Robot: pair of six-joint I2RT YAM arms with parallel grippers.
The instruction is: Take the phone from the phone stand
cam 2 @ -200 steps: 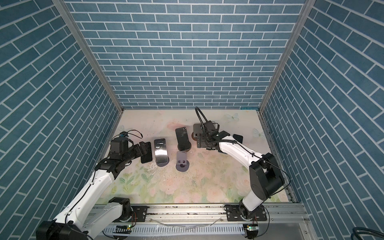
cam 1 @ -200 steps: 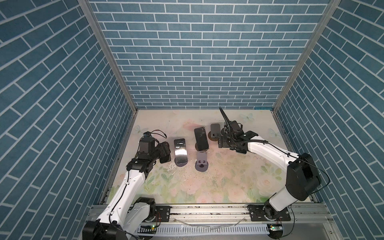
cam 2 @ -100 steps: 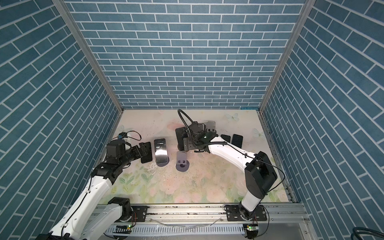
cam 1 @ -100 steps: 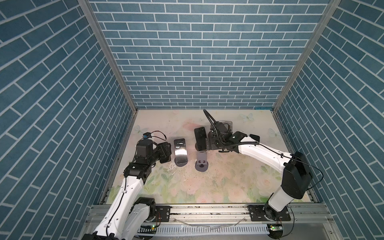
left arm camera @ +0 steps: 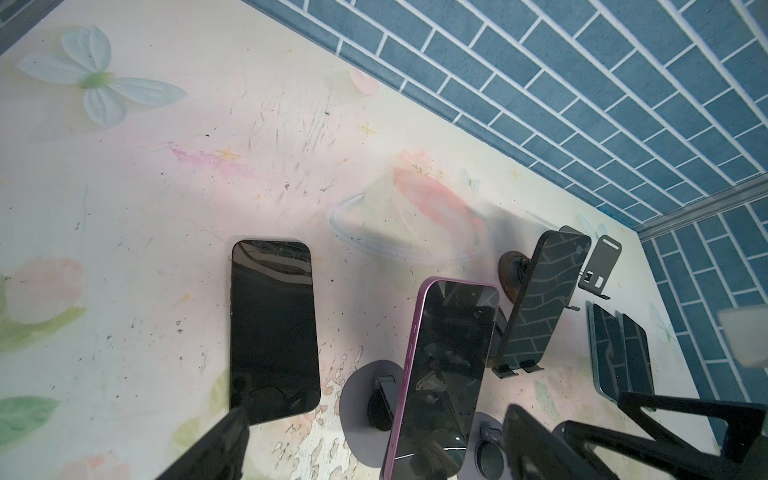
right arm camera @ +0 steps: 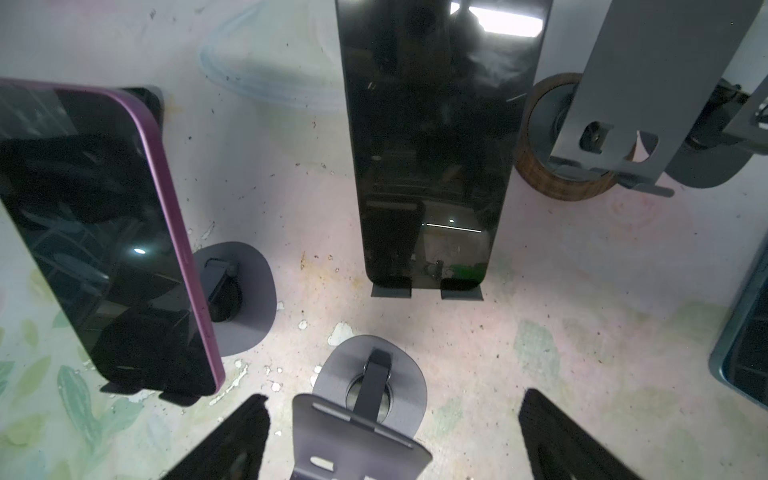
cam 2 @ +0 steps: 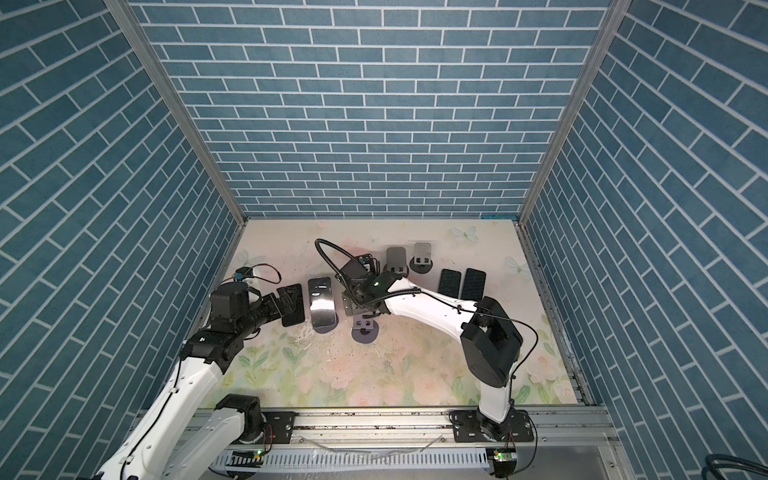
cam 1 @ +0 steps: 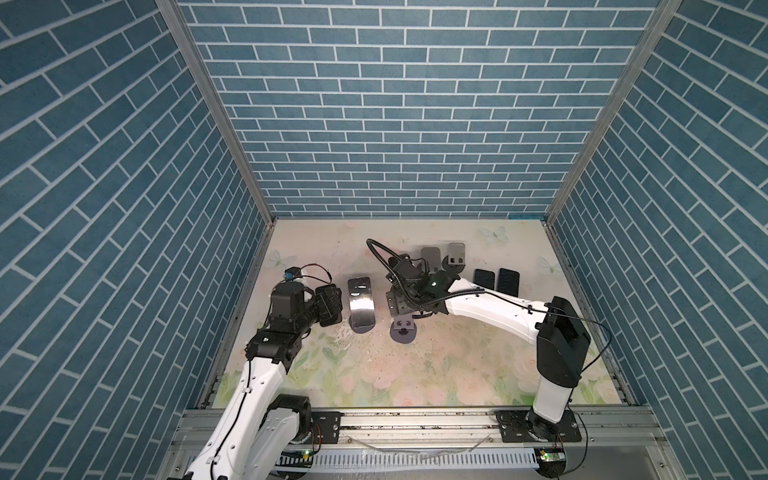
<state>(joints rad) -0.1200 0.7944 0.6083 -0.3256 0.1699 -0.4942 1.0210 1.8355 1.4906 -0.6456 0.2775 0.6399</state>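
Observation:
Two phones lean on stands. A purple-edged phone (cam 1: 360, 299) (left arm camera: 444, 374) (right arm camera: 95, 232) sits left of centre on its phone stand (left arm camera: 365, 411). A black phone (right arm camera: 436, 145) (left arm camera: 540, 299) rests on a second stand's feet (right arm camera: 426, 289). In both top views my right gripper (cam 1: 405, 299) (cam 2: 357, 305) hovers over it and hides it. In the right wrist view that gripper (right arm camera: 390, 444) is open, with an empty stand (right arm camera: 365, 415) between its fingers. My left gripper (cam 1: 332, 305) (left arm camera: 374, 453) is open and empty, beside a flat black phone (left arm camera: 272, 328).
Two empty stands (cam 1: 430, 257) (cam 1: 456, 253) stand at the back, one on a wooden round base (right arm camera: 557, 145). Two dark phones (cam 1: 484, 279) (cam 1: 509, 280) lie flat at the right. Brick walls close in the table on three sides.
My right arm has swung left from the back stands to above the black phone on its stand. My left arm has shifted only slightly by the flat phone.

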